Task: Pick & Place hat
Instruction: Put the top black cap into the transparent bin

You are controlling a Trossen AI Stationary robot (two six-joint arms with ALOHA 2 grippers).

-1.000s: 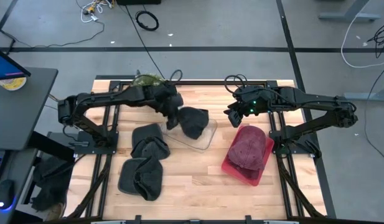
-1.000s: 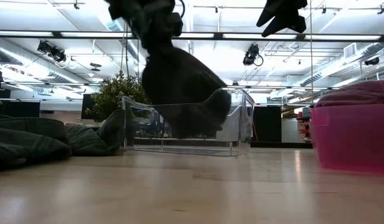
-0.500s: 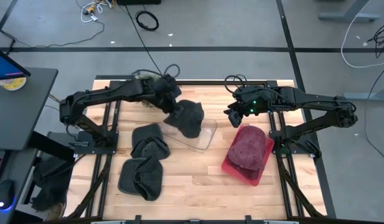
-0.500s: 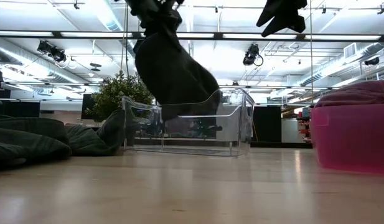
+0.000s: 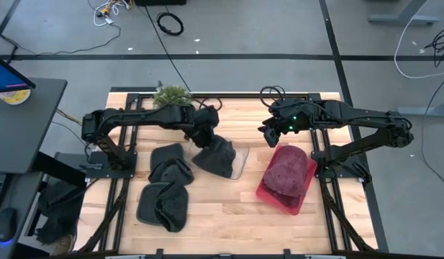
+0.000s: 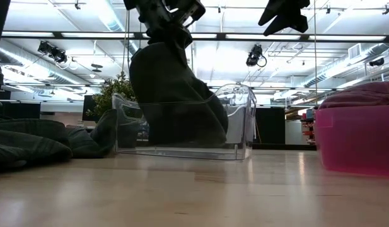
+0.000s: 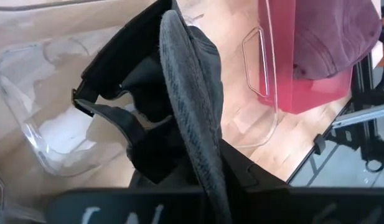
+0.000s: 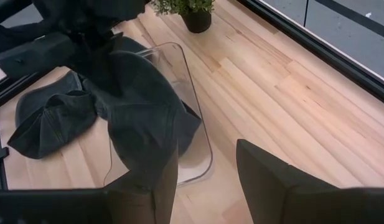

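A dark grey hat (image 5: 216,155) hangs from my left gripper (image 5: 205,132), which is shut on it over the clear bin (image 5: 239,160). In the low view the hat (image 6: 172,94) droops from my left gripper (image 6: 166,16), and its lower part is inside the clear bin (image 6: 241,120). My right gripper (image 5: 268,137) hovers open above the table's far right, beside the pink bin (image 5: 273,196). Nothing is between the fingers of my right gripper (image 8: 204,186). My left gripper pinches the hat's upper edge (image 7: 207,177) between its two fingers, slanting down from the table's far left. The hat itself hides the fingertips. The hat hangs slack below the fingers, its strap (image 7: 98,109) dangling, its lower end (image 6: 188,135) down inside the clear bin.
A maroon hat (image 5: 288,171) fills the pink bin. Two more dark hats lie on the table's left, one (image 5: 173,164) next to the clear bin and one (image 5: 164,205) nearer the front edge. A small potted plant (image 5: 171,94) stands at the far edge.
My left gripper has rolled its wrist and moved toward the table's near edge, staying shut on the hat. The hat swung up and then sank, so its lower part now hangs deep in the clear bin. The bin has shifted a little toward the near edge.
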